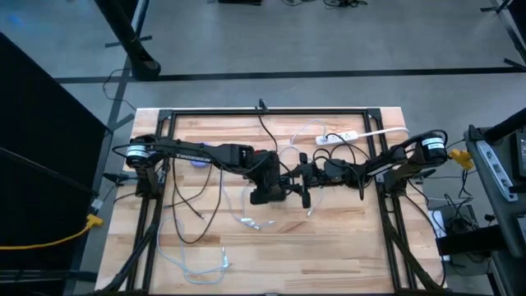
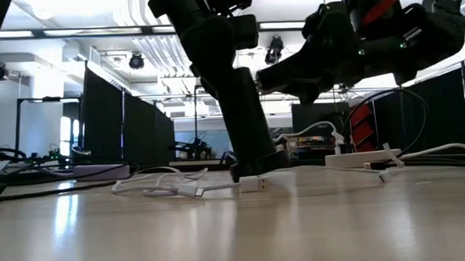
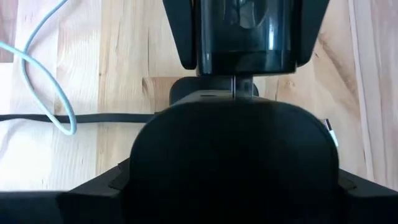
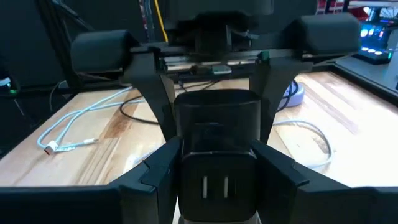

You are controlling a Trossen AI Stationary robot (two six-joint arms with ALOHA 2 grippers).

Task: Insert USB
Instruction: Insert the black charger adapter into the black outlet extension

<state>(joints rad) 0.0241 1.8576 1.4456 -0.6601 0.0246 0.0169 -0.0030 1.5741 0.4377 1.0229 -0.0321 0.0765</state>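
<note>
Both arms meet at table [image 1: 345,247] centre, left gripper [image 1: 283,187] and right gripper [image 1: 306,177] nose to nose. White power strip [image 1: 337,137] just behind right gripper. White cables [image 1: 197,261] loose near front-left corner.

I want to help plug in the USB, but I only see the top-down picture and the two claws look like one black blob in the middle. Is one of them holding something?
Observer: Yes. In the right wrist view the right gripper is closed on a black charger block, and the left gripper faces it from the other side.
Child: Where is the white plug end?
Observer: In the low view a white connector lies flat on the table, in no gripper.
</note>
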